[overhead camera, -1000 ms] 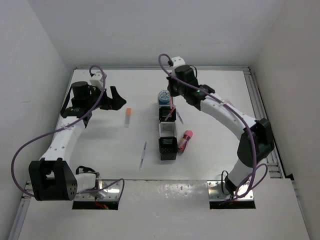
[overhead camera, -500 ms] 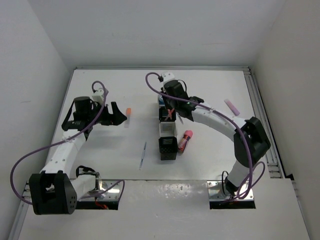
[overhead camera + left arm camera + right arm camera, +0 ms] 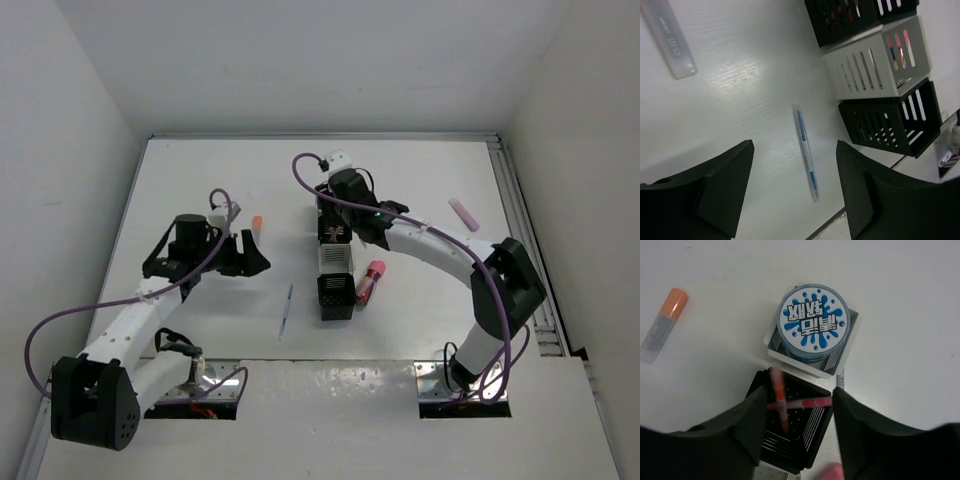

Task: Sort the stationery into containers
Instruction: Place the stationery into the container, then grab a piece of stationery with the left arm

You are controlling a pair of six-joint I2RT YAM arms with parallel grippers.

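Cups [image 3: 335, 275] stand in a joined row of 4 at mid-table [image 3: 200, 180]. The far cup [image 3: 852, 332] holds a blue-and-white roll [image 3: 812, 322], lying flat at its top. The right gripper [image 3: 799, 402] hangs over the next one, a black cup [image 3: 790, 435], with jaws apart and gripping nothing. 2 red-pink sticks [image 3: 782, 405] lie crossed inside that black cup, 1 of them blurred. The left gripper [image 3: 794, 165] hovers low, left of the row, with jaws wide and empty. A thin pen [image 3: 806, 150] lies on the table nearby, left of the row's near end. An orange-capped stick [image 3: 662, 325] lies just beyond the left gripper. A pink-red marker [image 3: 372, 282] lies just right of the row. A pale pink piece [image 3: 464, 213] sits well apart, toward the right edge.
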